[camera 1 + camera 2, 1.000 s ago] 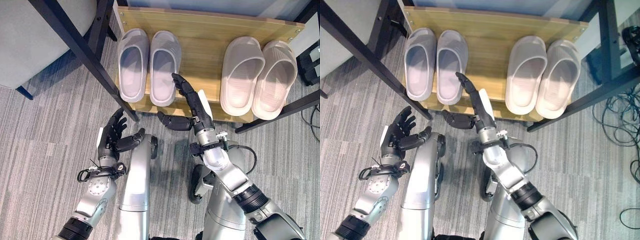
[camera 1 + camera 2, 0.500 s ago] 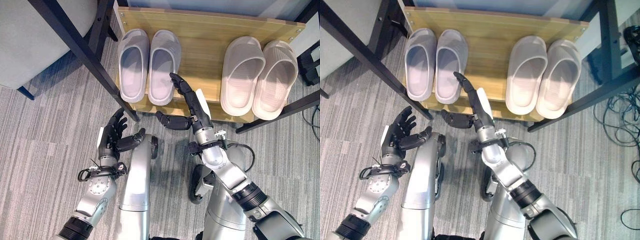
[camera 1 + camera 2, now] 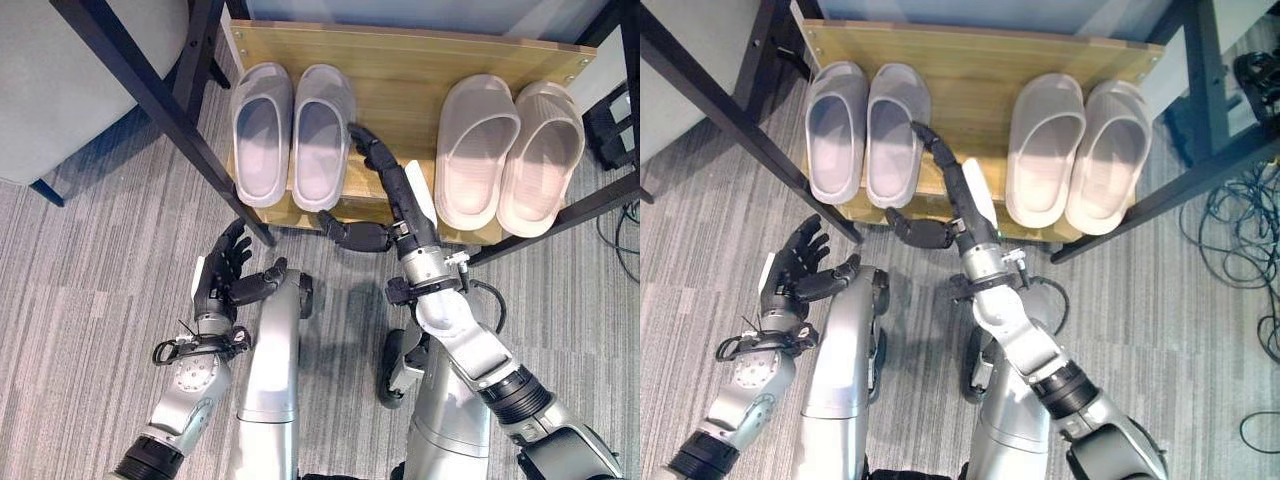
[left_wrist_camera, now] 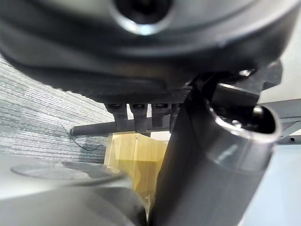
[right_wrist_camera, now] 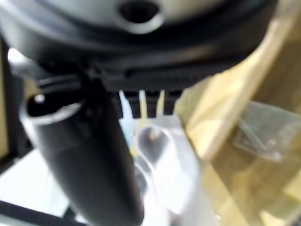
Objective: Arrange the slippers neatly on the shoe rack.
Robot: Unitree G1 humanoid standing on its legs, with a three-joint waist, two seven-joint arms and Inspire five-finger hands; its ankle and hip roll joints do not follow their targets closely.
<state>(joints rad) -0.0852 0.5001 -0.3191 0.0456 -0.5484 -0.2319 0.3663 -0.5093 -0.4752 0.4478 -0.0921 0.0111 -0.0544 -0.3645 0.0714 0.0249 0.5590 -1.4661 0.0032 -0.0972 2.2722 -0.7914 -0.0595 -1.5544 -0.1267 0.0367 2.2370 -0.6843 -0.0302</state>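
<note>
**Right hand lifting away from the grey pair**

Grey striped carpet (image 3: 90, 300) runs below a low wooden shoe rack (image 3: 400, 60) with black frame legs, and two pairs sit on its shelf. On the robot's left stand the grey slippers: the outer grey slipper (image 3: 258, 130) and the inner grey slipper (image 3: 322, 135), side by side and touching, heels hanging just over the front edge. Well apart on the right is the cream pair (image 3: 505, 150), also touching each other, toes angled slightly inward.

Now the right hand (image 3: 395, 195) reaches in over the front lip, fingers (image 3: 940, 150) straight and extended, tips raised above the inner grey slipper's right flank; thumb (image 3: 350, 235) spread low beside the shelf edge. Nothing gripped, an open pose. Over on the left, the left hand (image 3: 225, 275) hovers above the carpet short of the rack, fingers loosely spread, holding nothing.

These look like moulded foam slides: light, springy, a bit grippy on wood, so I'd judge a sideways push at the sidewall or heel shifts one easily, though too much could skew its toe. For lifting, pinching the broad strap over the arch seems the safest hold
</note>
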